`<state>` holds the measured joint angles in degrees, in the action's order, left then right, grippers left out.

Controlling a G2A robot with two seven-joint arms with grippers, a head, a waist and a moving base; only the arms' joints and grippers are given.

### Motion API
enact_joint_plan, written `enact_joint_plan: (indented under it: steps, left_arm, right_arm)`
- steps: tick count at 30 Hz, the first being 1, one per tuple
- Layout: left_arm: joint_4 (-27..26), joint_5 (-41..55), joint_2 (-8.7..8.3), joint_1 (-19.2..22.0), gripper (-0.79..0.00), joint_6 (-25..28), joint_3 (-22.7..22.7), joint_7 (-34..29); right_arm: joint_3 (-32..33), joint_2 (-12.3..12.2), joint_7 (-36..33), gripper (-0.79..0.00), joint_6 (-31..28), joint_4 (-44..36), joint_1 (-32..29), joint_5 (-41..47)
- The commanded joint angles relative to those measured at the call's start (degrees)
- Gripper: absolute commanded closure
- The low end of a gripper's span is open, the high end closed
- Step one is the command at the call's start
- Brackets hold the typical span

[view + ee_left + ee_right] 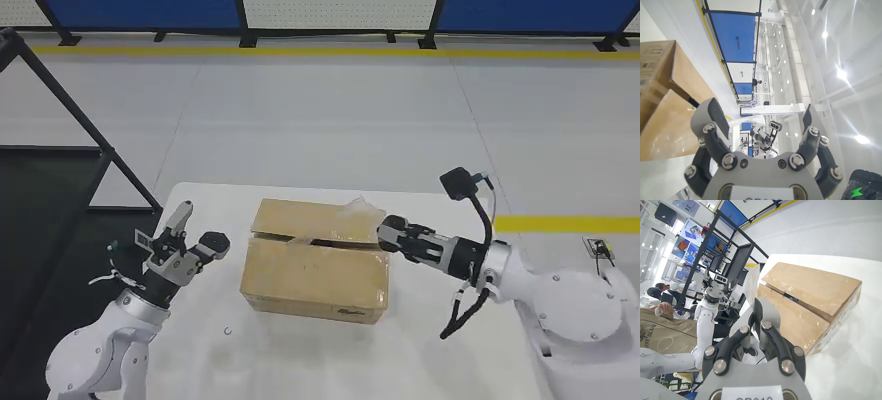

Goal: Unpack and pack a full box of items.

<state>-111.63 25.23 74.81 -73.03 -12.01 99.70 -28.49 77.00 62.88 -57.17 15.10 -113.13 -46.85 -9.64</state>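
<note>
A brown cardboard box point(315, 270) sits mid-table, its two top flaps nearly closed with a dark gap between them. My right gripper point(384, 232) hovers at the box's far right corner, shut on a piece of clear plastic film point(359, 209) that stands up from its fingers. In the right wrist view the film point(752, 283) rises from the shut gripper point(756, 306), with the box point(810, 294) beside it. My left gripper point(178, 222) is off the box's left side, raised and open with nothing in it. The left wrist view shows its spread fingers point(719, 117) and the box point(668, 113) close by.
A black metal frame point(70, 120) stands off the table's left edge. A tiny ring-like object point(229, 330) lies on the white table point(420, 360) in front of the box's left corner. Bare tabletop runs along the front and the right.
</note>
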Motion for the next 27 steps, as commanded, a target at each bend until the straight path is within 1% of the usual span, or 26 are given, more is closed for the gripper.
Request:
enact_joint_plan:
  steps: [1,4,7,11,13,18,22,23,24,27]
  left_arm:
    - [0.5,1.0,-0.07,-0.8,-0.785,0.9,1.1,0.6]
    - [1.0,2.5,-0.18,-1.9,-0.785,2.1,2.3,1.0]
    - [1.2,3.3,-0.28,-2.5,-0.785,2.8,2.5,1.0]
    - [1.7,4.3,-0.37,-2.5,-0.785,4.1,2.0,0.9]
    - [2.1,5.1,-0.36,-2.2,-0.785,5.6,1.6,1.0]
    - [3.2,6.4,-0.23,-1.6,-0.785,11.4,0.5,2.0]
    - [4.3,6.8,-0.03,-1.7,-0.785,18.9,-0.7,1.9]
    - [4.5,6.9,0.02,-1.9,-0.785,20.8,-0.9,1.8]
    - [4.6,7.0,0.07,-2.3,-0.785,22.5,-1.0,2.1]
    - [4.6,7.0,0.07,-2.3,-0.785,22.5,-1.0,2.1]
  right_arm:
    - [-1.6,0.1,-0.7,0.000,3.5,1.1,2.6,-0.7]
    - [-4.0,0.3,-2.6,0.000,8.7,2.6,5.8,-0.4]
    - [-6.0,0.5,-3.9,0.000,13.6,3.3,9.1,-1.3]
    - [-9.5,0.7,-6.3,0.000,21.3,3.8,13.2,-3.1]
    - [-11.2,0.9,-7.0,0.000,25.0,3.8,15.5,-3.4]
    - [-16.0,1.4,-2.5,0.000,29.5,5.3,20.3,0.3]
    - [-19.2,1.4,2.6,0.000,34.6,6.4,24.7,7.7]
    - [-20.4,1.3,4.2,0.000,36.2,6.6,26.0,8.9]
    - [-20.4,1.3,4.2,0.000,36.2,6.6,26.0,8.9]
    - [-20.4,1.3,4.2,0.000,36.2,6.6,26.0,8.9]
